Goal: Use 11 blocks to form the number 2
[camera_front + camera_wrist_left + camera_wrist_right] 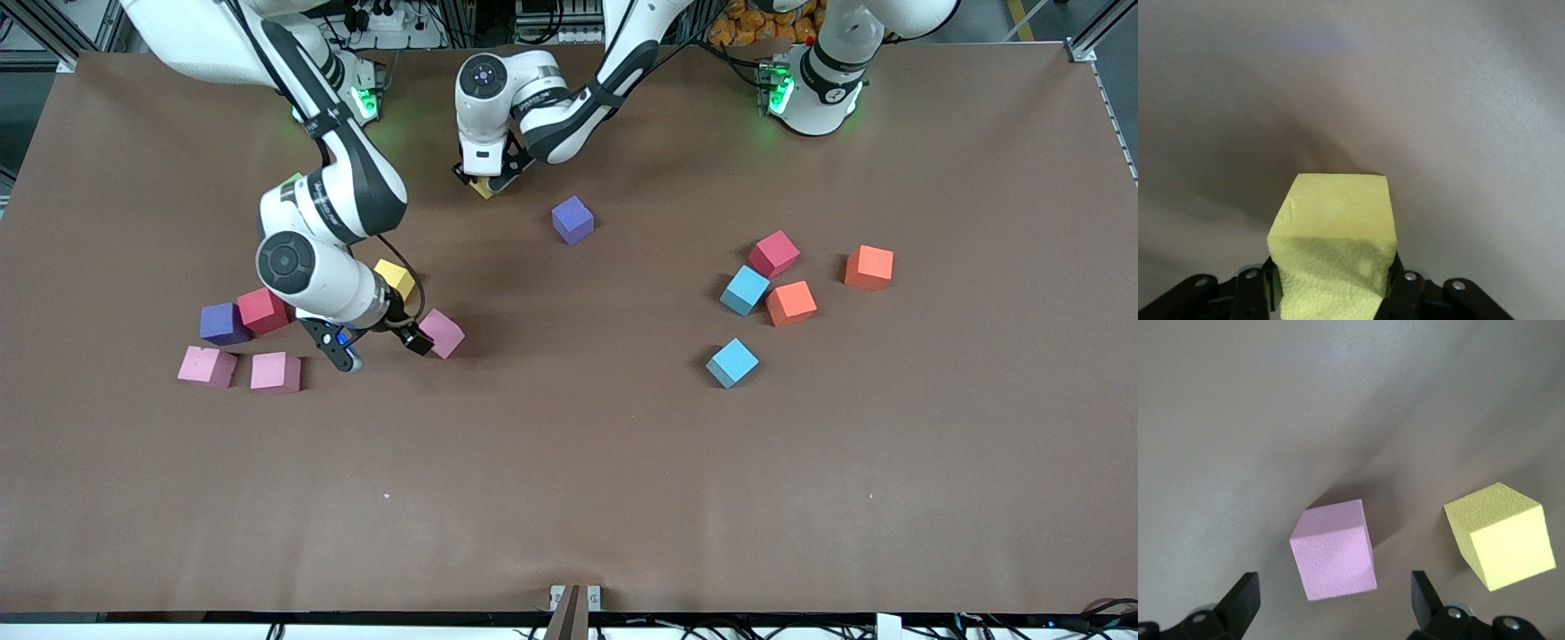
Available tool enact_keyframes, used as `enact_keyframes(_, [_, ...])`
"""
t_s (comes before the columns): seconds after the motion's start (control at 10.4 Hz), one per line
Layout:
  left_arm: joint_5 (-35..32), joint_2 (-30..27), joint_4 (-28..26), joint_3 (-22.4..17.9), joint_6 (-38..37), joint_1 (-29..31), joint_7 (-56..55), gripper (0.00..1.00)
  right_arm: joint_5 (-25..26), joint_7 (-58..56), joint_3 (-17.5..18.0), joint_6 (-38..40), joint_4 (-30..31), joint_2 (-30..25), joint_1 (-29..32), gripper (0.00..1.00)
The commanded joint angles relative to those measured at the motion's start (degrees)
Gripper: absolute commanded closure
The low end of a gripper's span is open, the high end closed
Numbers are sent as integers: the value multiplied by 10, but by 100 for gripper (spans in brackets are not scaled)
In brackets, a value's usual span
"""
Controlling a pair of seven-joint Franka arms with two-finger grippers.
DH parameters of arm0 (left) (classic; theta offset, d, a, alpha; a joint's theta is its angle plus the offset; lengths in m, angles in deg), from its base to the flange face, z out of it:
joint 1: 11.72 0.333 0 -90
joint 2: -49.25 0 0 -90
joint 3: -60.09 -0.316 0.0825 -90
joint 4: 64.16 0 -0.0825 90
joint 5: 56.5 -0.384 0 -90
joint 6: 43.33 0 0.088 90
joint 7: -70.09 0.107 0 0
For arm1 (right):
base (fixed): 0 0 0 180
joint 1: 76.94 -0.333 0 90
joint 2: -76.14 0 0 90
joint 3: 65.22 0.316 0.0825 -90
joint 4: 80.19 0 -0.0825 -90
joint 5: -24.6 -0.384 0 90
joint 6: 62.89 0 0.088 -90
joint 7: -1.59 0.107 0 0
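Your left tool (487,185) grips a yellow block (1335,243); your right tool (384,348) gapes above a pink block (1333,550).

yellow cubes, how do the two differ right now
The yellow matte cube in the left claw is clamped between shut fingers, while the other yellow matte cube rests free on the brown table beside the open right claw. The held one lies farther from the front camera. Both look equal in size and colour.
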Motion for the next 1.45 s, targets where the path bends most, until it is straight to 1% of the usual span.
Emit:
enact_keyframes(0.0, [-17,-49,-29,-5,-67,27,-7,100,17,31,0,-21,-16,26,-11,0])
enact_keyframes(0.1, [-22,-90,-70,-4,-69,34,41,100,48,35,0,-29,-17,37,-29,0])
enact_keyframes(0.19, [-22,-129,-116,-2,-67,37,97,100,84,48,0,-41,-17,44,-31,0])
enact_keyframes(0.29, [-22,-148,-149,0,-59,39,147,100,100,66,0,-48,-17,52,-33,0])
enact_keyframes(0.39, [-23,-157,-187,1,-22,38,223,100,105,69,0,-49,-17,58,-37,0])
enact_keyframes(0.48, [-22,-160,-225,1,33,39,303,100,116,69,0,-49,-16,64,-40,0])
enact_keyframes(0.58, [-22,-157,-248,1,75,39,362,100,130,69,0,-49,-16,70,-41,2])
enact_keyframes(0.77, [-18,-138,-254,2,91,47,480,100,152,70,0,-49,-16,79,-41,11])
enact_keyframes(0.87, [-15,-136,-256,4,91,65,531,100,153,70,0,-50,-17,79,-42,15])
enact_keyframes(1.06, [-14,-140,-256,7,72,71,543,100,152,69,1,-54,-17,82,-41,24])
enact_keyframes(1.16, [-14,-143,-251,11,35,78,550,100,152,69,1,-54,-18,84,-41,25])
enact_keyframes(1.25, [-10,-146,-245,30,7,95,553,100,152,69,1,-64,-19,89,-42,28])
enact_keyframes(1.35, [-4,-144,-226,44,-22,99,550,100,152,70,1,-75,-19,91,-45,40])
